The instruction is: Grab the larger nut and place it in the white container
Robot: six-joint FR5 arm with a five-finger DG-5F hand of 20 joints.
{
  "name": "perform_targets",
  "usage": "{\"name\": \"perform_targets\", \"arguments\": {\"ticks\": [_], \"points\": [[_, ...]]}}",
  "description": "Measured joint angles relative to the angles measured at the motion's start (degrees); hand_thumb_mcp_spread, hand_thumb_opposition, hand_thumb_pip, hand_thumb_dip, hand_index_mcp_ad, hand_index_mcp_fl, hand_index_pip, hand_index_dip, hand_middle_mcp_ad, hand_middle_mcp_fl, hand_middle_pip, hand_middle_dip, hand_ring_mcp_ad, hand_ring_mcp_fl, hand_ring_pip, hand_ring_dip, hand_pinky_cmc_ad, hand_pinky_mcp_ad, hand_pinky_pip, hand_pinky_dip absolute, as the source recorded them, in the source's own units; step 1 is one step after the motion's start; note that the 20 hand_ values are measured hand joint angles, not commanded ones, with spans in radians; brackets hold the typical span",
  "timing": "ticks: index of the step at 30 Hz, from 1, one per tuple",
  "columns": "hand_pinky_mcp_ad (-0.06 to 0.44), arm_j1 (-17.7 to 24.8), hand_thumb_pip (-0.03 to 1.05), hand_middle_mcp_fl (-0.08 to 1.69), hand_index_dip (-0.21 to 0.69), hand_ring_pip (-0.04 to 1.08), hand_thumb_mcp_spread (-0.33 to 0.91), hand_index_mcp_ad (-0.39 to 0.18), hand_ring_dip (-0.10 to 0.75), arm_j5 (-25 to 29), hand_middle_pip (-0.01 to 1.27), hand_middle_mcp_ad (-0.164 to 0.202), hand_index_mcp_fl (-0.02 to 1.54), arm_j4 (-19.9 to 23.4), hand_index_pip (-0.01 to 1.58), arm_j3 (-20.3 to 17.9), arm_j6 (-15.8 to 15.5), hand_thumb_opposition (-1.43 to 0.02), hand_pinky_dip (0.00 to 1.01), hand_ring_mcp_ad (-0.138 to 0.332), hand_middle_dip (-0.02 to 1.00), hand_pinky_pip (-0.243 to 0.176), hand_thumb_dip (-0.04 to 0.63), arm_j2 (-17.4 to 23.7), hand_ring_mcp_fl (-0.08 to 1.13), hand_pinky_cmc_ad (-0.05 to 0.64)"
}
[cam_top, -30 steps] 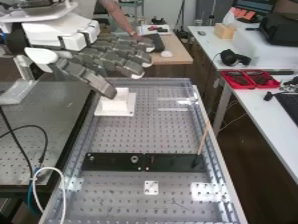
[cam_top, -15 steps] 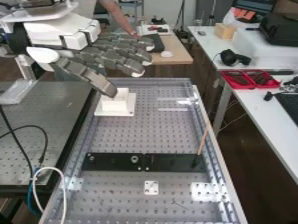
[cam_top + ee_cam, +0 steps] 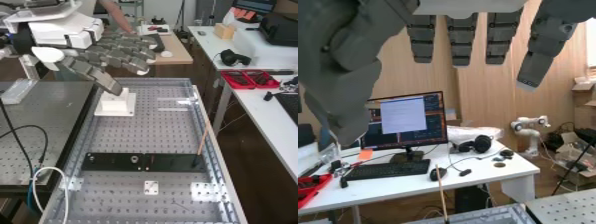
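Observation:
In the high view the hand (image 3: 94,75) is over the far left part of the bench, its thumb tip well above the white container (image 3: 114,106). The fingers are straight and relaxed, so the hand is open. On the flat black bar (image 3: 173,162) stand the bearing (image 3: 134,159) and, further left, the smaller nut (image 3: 91,158). In the wrist view the hand (image 3: 462,42) has its fingers extended and apart, with the thumb away from them. The thumb and fingers cover the container's far left side, and its inside is hidden.
A thin wooden stick (image 3: 203,139) leans upward from the bar's right end. White and blue cables (image 3: 65,192) loop at the bench's near left edge. Red trays (image 3: 249,79) lie on a white table to the right. A monitor (image 3: 408,121) stands behind a keyboard.
The hand has shifted a little to the right and slightly upward in the high view, its thumb tip passing along above the container. The container and the parts on the bar have stayed put.

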Motion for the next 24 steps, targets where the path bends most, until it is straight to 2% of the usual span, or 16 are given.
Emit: {"name": "perform_targets", "arguments": {"ticks": [12,24], "points": [[0.344,0.02,0.7,-0.01,-0.03,0.09,0.11,-0.113,0.169,-0.05,0.12,0.084,0.05,-1.02,0.2,0.12,-0.56,-0.79,0.71,0.173,0.25,-0.113,0.157,0.2,0.01,0.396],[0.347,2.13,0.7,-0.01,-0.03,0.09,0.11,-0.113,0.169,0.55,0.12,0.086,0.05,-5.77,0.2,1.58,-1.05,-0.79,0.7,0.171,0.25,-0.113,0.157,1.91,0.01,0.414]]}}
